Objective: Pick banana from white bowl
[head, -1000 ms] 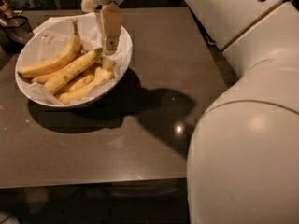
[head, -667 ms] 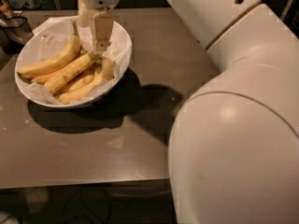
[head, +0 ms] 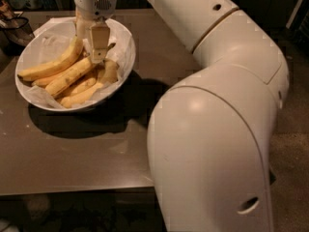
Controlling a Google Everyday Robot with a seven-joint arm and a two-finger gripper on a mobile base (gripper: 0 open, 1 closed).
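Observation:
The white bowl, lined with crinkled white paper, stands on the brown table at the upper left. Several bananas lie in it. The banana, long, fairly straight and brown-speckled, lies diagonally across the middle. A more curved, cleaner yellow banana lies beside it on the far side, and short pale ones lie nearer the front. My gripper reaches down into the bowl from above, open, over the speckled banana's upper right end. One finger stands right at that end.
My large white arm fills the right half of the view and hides the table's right side. A dark object sits at the table's far left edge. The brown table ends at its front edge low in the view.
My gripper has moved left and lower into the bowl, from the bowl's right side to over the speckled banana's end. The bananas have not moved.

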